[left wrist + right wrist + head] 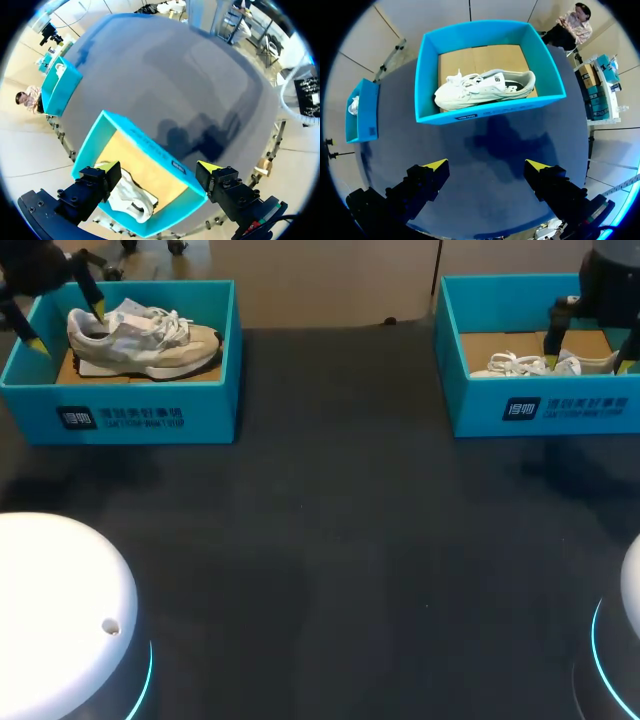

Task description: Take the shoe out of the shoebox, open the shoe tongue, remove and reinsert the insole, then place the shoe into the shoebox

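Observation:
A teal shoebox (140, 415) stands at the table's far left and holds a grey-and-white sneaker (145, 338). My left gripper (68, 328) hangs open above the sneaker's heel end, touching nothing. In the left wrist view the left gripper (160, 167) is over that shoebox (150, 150), with the sneaker (131, 196) beside one finger. A second teal shoebox (540, 405) at the far right holds a white sneaker (540, 364). My right gripper (588, 362) is open above it. In the right wrist view the right gripper (487, 165) is empty, with the box (485, 112) and sneaker (485, 87) ahead of it.
The dark table (330, 540) stretches between the two boxes. White round arm bases sit at the near left (60, 610) and near right (630, 640) corners. Each wrist view also shows the other shoebox (57, 85) (362, 112) far off.

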Controlling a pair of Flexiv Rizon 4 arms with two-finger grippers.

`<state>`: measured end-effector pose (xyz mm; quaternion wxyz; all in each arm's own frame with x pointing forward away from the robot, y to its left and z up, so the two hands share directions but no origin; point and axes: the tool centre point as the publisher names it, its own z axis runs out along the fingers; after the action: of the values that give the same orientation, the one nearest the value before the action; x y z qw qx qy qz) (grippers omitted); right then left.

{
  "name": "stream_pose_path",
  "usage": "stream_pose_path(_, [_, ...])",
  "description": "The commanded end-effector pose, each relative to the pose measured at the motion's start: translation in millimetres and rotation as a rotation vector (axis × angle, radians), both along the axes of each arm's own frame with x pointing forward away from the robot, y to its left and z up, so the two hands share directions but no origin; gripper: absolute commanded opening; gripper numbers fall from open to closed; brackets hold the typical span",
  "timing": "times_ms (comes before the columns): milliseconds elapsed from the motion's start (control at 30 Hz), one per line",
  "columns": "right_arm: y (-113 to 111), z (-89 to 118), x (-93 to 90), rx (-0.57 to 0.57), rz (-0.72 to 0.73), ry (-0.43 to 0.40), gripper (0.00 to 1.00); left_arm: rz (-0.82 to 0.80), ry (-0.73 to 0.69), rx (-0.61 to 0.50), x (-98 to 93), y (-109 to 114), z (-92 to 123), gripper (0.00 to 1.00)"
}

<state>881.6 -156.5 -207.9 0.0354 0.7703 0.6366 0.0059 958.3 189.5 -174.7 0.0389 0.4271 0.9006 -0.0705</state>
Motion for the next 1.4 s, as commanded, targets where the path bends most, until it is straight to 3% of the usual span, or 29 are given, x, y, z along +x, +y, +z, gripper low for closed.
stream_pose_path(33, [0.0,-0.5,-0.5,0.001,0.000,-0.002,1.00,-0.006,0.028,0.004,10.7,4.9,1.1,1.00])
stream_pose_path(667, [0.0,-0.5,-0.5,0.001,0.000,-0.002,1.00,-0.006,0.028,0.004,10.7,4.9,1.1,1.00])
stream_pose_path(833, [0.0,-0.5,-0.5,0.001,0.000,-0.002,1.00,-0.020,0.033,0.004,-73.6,-66.5,-122.8,1.00])
stream_pose_path(867, [0.0,-0.5,-0.5,0.001,0.000,-0.002,1.00,-0.011,0.034,0.003,-80.1,-73.0,-136.8,1.00])
stream_pose_path(1167, [0.0,-0.5,-0.5,0.001,0.000,-0.002,1.00,0.009,0.020,0.003,-78.6,-70.8,-136.1,1.00])
stream_pose_path(1400, [0.0,-0.5,-0.5,0.001,0.000,-0.002,1.00,0.006,-0.002,0.000,-88.0,-74.5,-128.2,1.00])
